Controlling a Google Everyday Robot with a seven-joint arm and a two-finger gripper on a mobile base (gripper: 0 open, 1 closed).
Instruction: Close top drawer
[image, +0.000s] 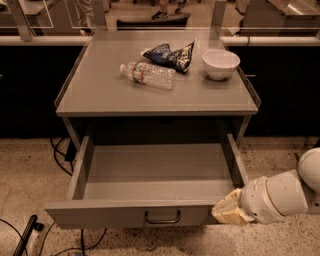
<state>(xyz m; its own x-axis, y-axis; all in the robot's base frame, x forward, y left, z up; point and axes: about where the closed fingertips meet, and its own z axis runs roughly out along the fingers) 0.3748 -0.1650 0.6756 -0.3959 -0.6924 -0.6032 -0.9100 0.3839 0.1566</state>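
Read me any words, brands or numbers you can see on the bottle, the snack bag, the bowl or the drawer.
No text can be read anywhere.
Plastic bottle: label print cannot be made out.
Snack bag: print cannot be made out.
White bowl, top drawer front: no marking seen.
Gripper, by the drawer front's right end: no marking seen.

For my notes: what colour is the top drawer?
The top drawer is grey, camera view; the gripper is by its front right corner.

Warm overhead light washes the surface (100, 92), deep shadow lies beneath, and the pincer (226, 212) beside the top drawer (100, 215) glows pale.
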